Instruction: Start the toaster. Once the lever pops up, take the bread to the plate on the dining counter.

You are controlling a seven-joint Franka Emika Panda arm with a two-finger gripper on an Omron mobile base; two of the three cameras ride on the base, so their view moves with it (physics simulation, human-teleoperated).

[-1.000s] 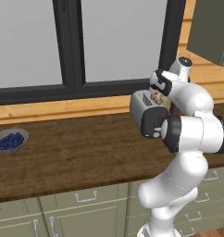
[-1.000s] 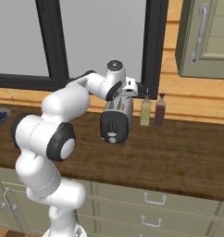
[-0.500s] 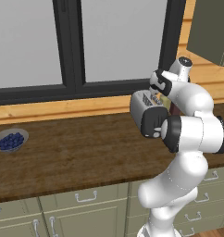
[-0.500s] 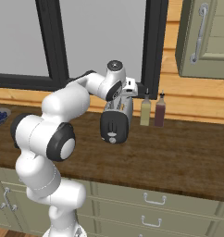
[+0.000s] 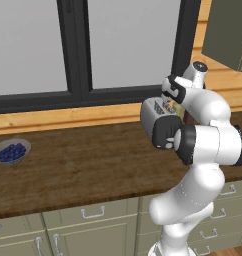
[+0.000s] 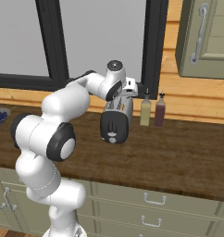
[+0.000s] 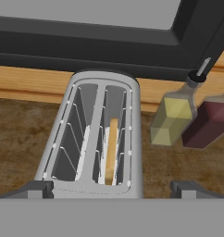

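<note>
Fingers point(image 7: 112, 189) spread wide, empty, above toaster point(image 7: 97, 134) with bread point(image 7: 111, 150) standing in one slot; best lower straight, centre fingers on slice edge before closing.

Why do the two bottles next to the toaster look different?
The yellow bottle holds pale yellow liquid; the red bottle holds dark red. The yellow bottle stands nearer the toaster; the red bottle is on its far side. Both have the same squarish shape and thin dark spouts, and both stand upright on the counter by the wall.
</note>
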